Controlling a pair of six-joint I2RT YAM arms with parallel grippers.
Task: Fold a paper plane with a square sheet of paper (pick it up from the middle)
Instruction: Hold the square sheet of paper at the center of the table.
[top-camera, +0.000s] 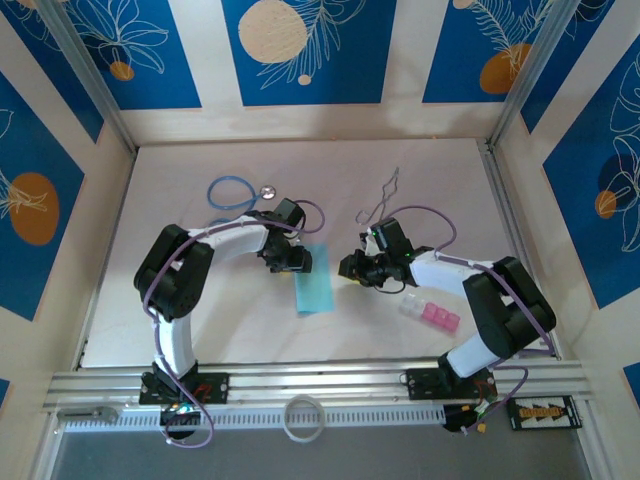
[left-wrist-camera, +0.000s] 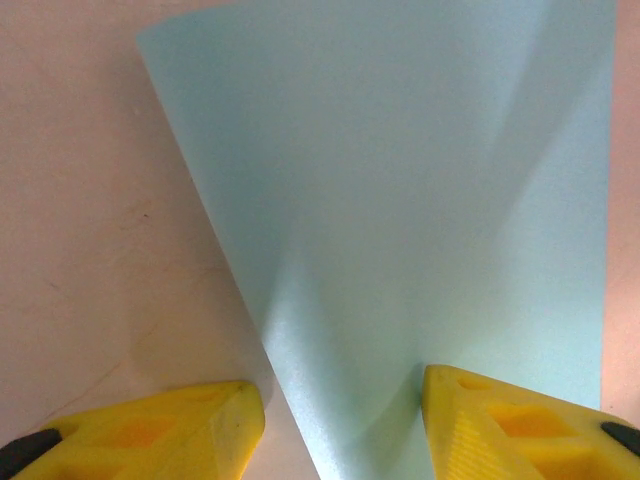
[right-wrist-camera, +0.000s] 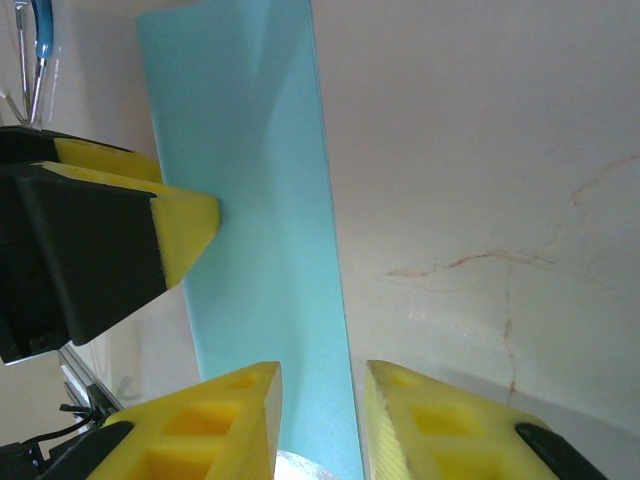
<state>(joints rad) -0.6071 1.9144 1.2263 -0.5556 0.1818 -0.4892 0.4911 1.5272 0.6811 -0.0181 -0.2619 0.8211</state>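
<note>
The square sheet of paper (top-camera: 314, 285) lies near the table's middle as a narrow light turquoise strip. In the left wrist view the paper (left-wrist-camera: 400, 200) rises bowed between my left gripper's (left-wrist-camera: 340, 400) yellow fingers, which stand wide apart; the right finger (left-wrist-camera: 520, 425) touches the sheet. From above, the left gripper (top-camera: 292, 260) sits at the paper's upper left. My right gripper (top-camera: 350, 268) is at its right side. In the right wrist view the paper's (right-wrist-camera: 250, 150) long edge runs between the right gripper's (right-wrist-camera: 323, 385) fingers, with a narrow gap still showing. The left gripper's fingertip (right-wrist-camera: 185, 225) presses against the sheet.
A blue-tubed stethoscope (top-camera: 232, 192) lies at the back left, and a thin bent wire (top-camera: 385, 195) at the back centre. Pink and clear plastic blocks (top-camera: 432, 312) sit in the crook of the right arm. A white ring (top-camera: 303, 418) rests on the front rail.
</note>
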